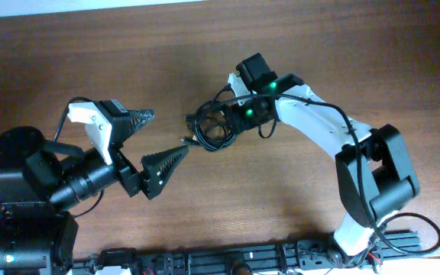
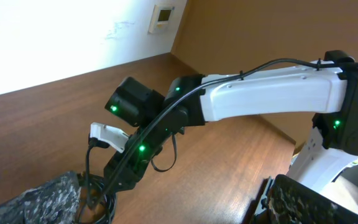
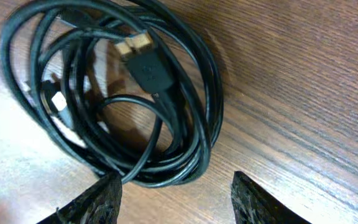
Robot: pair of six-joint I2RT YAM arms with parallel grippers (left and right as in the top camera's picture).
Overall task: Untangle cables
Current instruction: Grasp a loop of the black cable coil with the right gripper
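Note:
The cables (image 1: 202, 131) are thin black cords coiled in a small bundle at mid-table. In the right wrist view the bundle (image 3: 114, 93) shows a gold-tipped plug on top. My right gripper (image 3: 175, 180) is open and empty just above the bundle's near edge, its left fingertip close to the outer loop. In the overhead view it (image 1: 224, 122) sits over the bundle's right side. My left gripper (image 1: 169, 133) is open and empty high up to the left of the bundle. In the left wrist view the cables (image 2: 98, 196) lie well beyond its left finger.
The right arm's white link (image 2: 266, 96) crosses the left wrist view above the wooden table (image 1: 319, 46). The arm bases (image 1: 29, 191) and a black rail (image 1: 243, 256) stand along the table's front edge.

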